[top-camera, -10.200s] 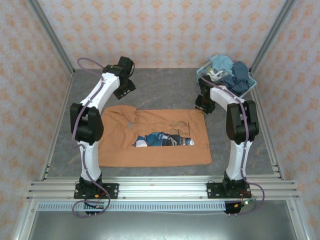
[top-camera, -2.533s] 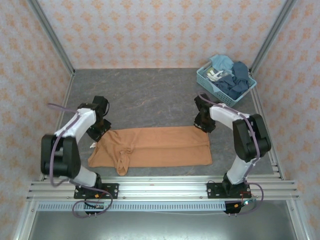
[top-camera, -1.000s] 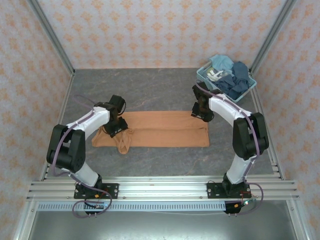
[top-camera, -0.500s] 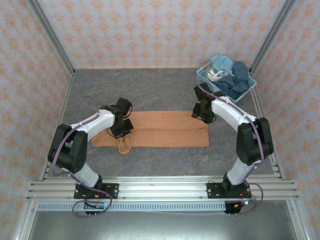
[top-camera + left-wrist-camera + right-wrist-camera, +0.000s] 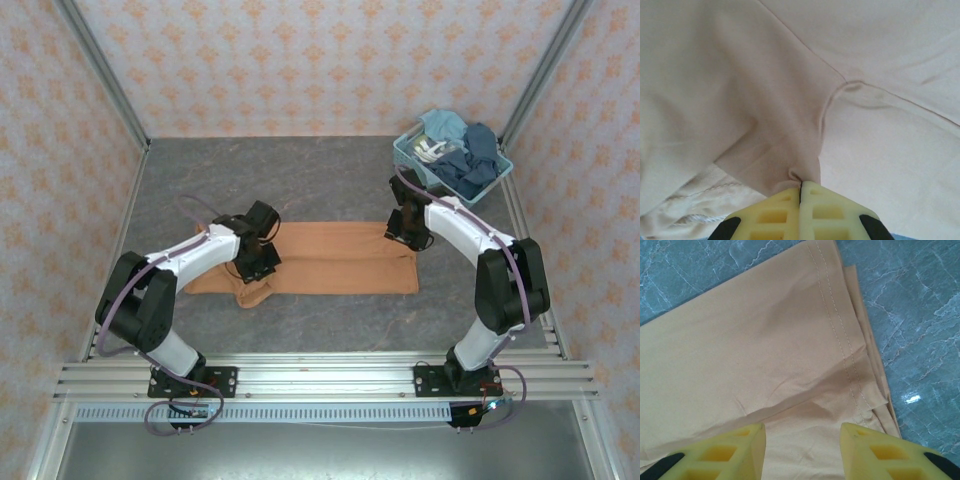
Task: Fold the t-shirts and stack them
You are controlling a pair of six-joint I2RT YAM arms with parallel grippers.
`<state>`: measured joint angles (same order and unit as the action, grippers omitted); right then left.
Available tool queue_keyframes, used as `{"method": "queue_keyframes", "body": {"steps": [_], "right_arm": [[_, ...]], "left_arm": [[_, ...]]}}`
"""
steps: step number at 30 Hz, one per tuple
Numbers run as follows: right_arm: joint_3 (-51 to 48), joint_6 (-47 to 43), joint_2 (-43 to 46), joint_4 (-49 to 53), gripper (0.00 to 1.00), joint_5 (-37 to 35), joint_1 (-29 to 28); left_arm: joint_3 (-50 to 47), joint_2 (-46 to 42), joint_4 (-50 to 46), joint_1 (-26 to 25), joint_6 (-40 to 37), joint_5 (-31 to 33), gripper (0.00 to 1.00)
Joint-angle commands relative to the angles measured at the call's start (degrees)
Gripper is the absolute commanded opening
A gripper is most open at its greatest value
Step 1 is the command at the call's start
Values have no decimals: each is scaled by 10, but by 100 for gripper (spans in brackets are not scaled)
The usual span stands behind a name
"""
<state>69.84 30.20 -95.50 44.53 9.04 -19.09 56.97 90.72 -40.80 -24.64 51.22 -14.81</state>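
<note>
Two arms are at work. The left arm reaches low and inward from its base at the near edge, its elbow bent out to the left. Its left end effector [image 5: 257, 258] is pressed down on the left part of the shirt. Seen from its wrist, the left end effector [image 5: 801, 188] is clenched, with a small fold of cloth pinched between the yellow pads. The right arm arcs forward and inward, and the right end effector [image 5: 404, 231] sits at the shirt's far right corner. From the wrist view, the right end effector [image 5: 802, 436] has its pads spread apart, released, over the stitched hem.

There is one orange-tan t-shirt [image 5: 340, 258], folded into a long band lying crosswise in the middle of the surface [image 5: 300, 185]. One pale blue basket [image 5: 411, 161] sits in the far right corner, holding a heap of blue garments [image 5: 470, 160] that I can't count.

The surface is grey and marbled. Patterned peach walls [image 5: 320, 60] and metal rails [image 5: 320, 378] enclose it.
</note>
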Motion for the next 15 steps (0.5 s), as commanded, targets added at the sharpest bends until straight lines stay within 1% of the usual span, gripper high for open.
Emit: {"method": "queue_keyframes", "body": {"steps": [1,3,6,8,12,14,15], "right_arm": [[-8,8,15,-1,43,-5,-3],[-11,8,15,-2,43,-4,-3],[-15,9,15,-2,43,-3,-3],[-17,8,15,-4,43,-3,-3],[-21,8,16,-4,43,-3,-3],[-23,7,16,-5,43,-2,-2],[-23,7,16,-6,43,-1,-3]], "left_arm": [[18,11,1,-18,38,-10,0],[22,20,-8,-26,46,-7,0],[14,36,-6,-35,57,-21,1],[3,35,10,-41,67,-36,13],[-10,4,43,-55,70,-54,28],[-16,-18,27,-55,67,-54,34],[-17,-29,10,-55,64,-43,38]]}}
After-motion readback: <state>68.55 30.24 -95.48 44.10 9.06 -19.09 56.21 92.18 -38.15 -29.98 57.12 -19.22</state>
